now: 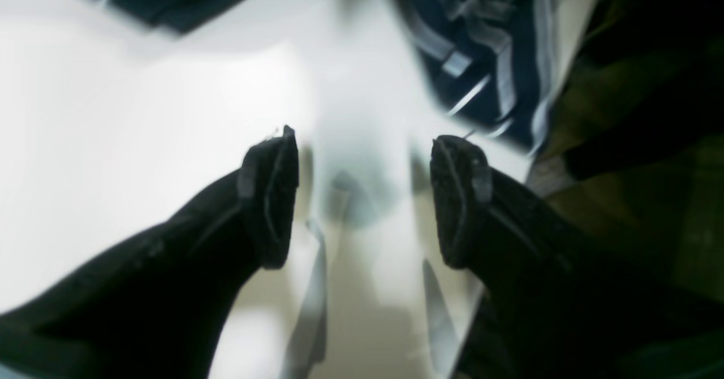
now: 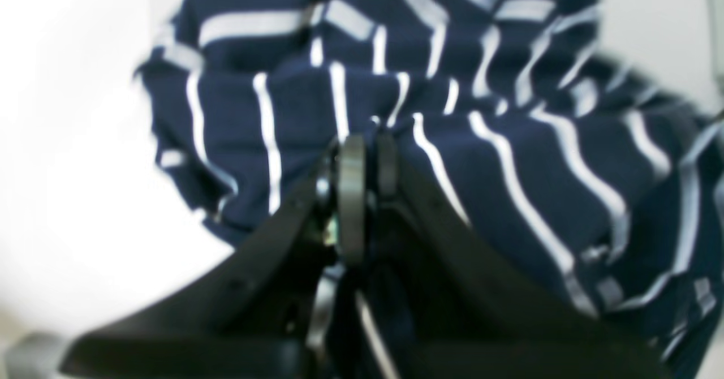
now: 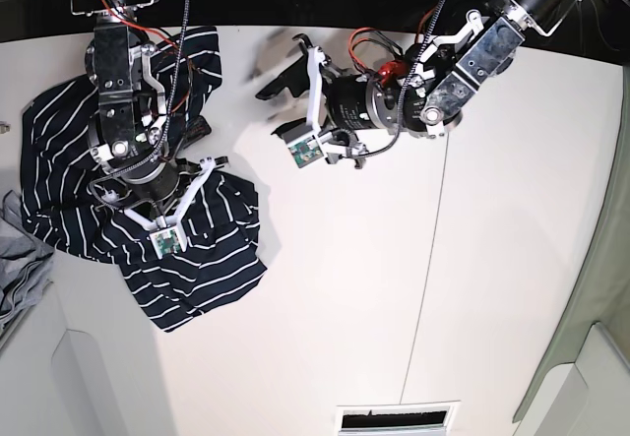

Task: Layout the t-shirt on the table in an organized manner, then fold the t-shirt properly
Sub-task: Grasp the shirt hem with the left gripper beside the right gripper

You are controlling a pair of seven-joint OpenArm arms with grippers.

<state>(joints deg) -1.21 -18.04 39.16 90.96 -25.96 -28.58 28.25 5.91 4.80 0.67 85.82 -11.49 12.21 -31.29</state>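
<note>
We see the t-shirt lying crumpled on the table, bunched toward the base view's left edge, with one lobe reaching up under the arm's cabling and another spread out toward the table's near edge. It is far from laid out.

The right gripper sits directly on top of the heap, its jaws pressed together on a pinch of striped cloth; in the right wrist view the stripes converge into the closed tips, so we judge it has hold of a fold of the shirt. In the base view that same gripper stands over the middle of the bundle.

The left gripper hangs over bare table with its jaws spread wide and nothing between them. From it the shirt lies off to one side: in the base view the gripper is near the shirt's upper lobe but apart from it. The left wrist view is smeared, so we can only say that dark striped cloth shows beyond the fingertips, not touching them.

So the right arm is the one on the shirt. The bundle's long run goes roughly from the far-left lobe down to the near corner, and spreading it probably calls for drawing the cloth toward the open middle of the table.

We can read no brand, label or writing anywhere.
</note>
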